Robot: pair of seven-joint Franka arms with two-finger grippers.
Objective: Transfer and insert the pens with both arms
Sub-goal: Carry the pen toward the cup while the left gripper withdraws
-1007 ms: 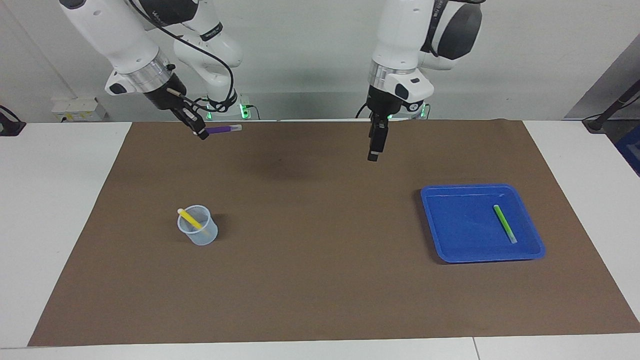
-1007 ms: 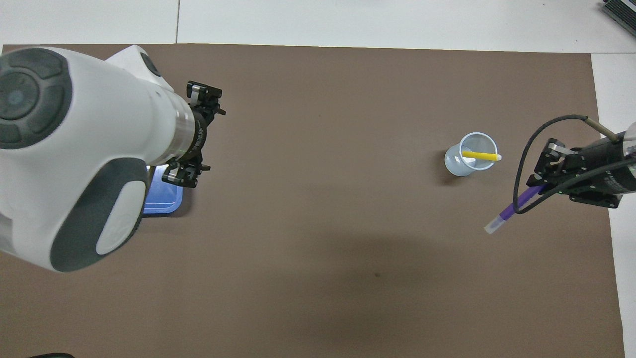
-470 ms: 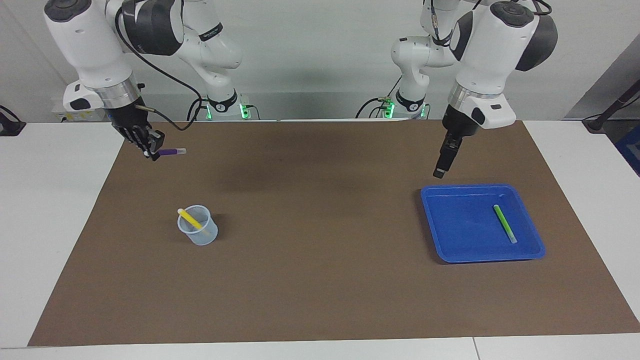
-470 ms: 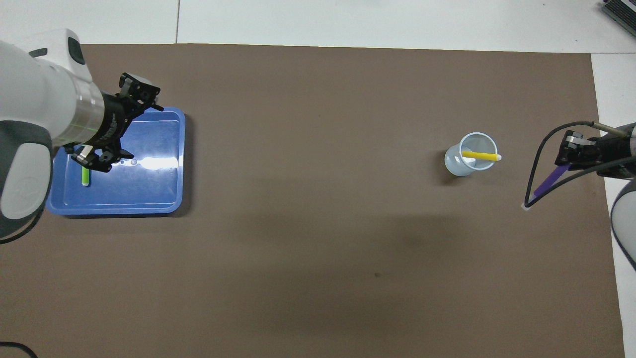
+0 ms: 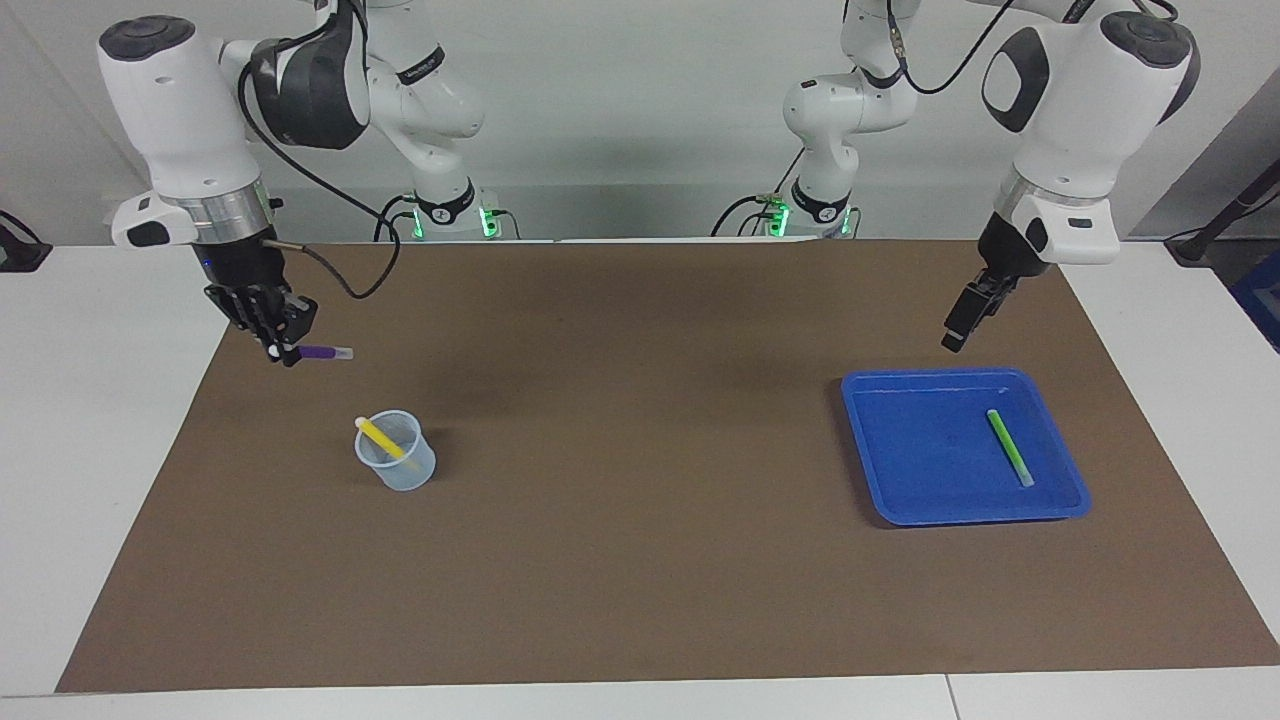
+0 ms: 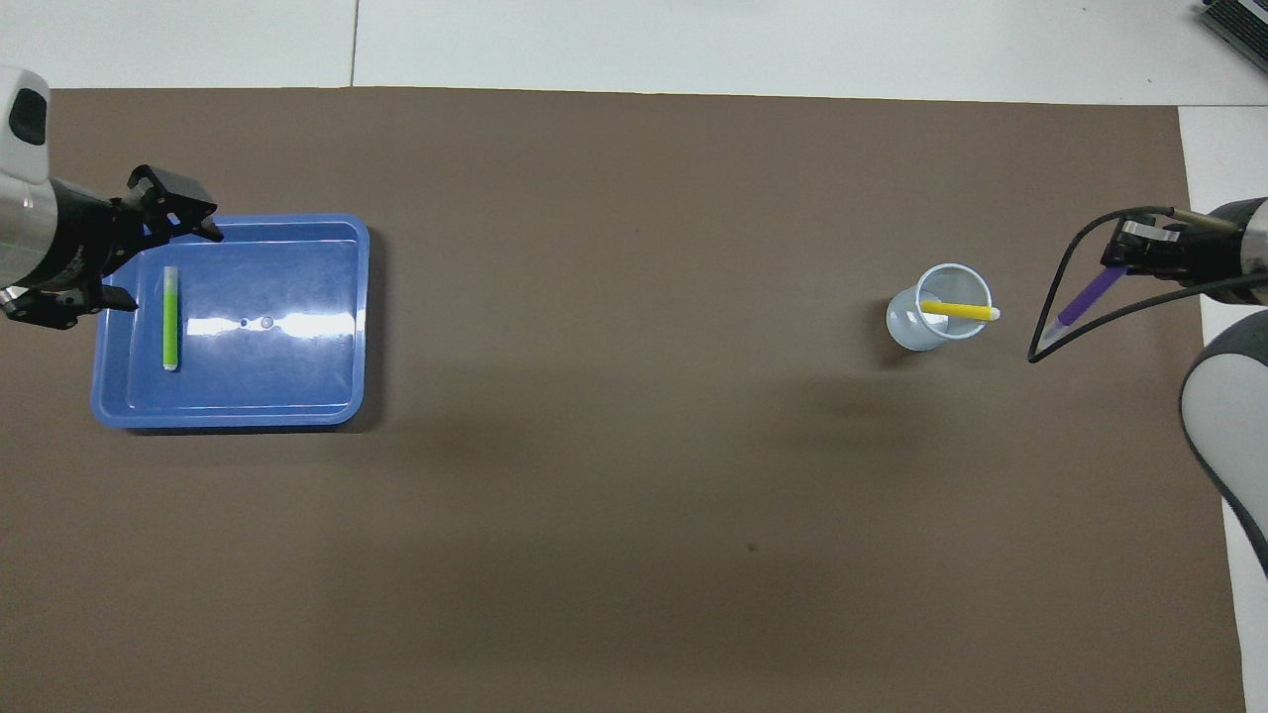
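I see three slim pens. The yellow pen (image 5: 381, 438) leans inside a clear cup (image 5: 397, 465), its pale cap over the rim. The purple pen (image 5: 322, 352) is clamped nearly level in my right gripper (image 5: 283, 353), raised above the mat near that cup. The green pen (image 5: 1010, 447) lies flat in the blue tray (image 5: 905, 480).

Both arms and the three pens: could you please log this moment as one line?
right gripper: shut on purple pen, up beside clear plastic cup | yellow pen: in cup | left gripper: open | green pen: in blue tray
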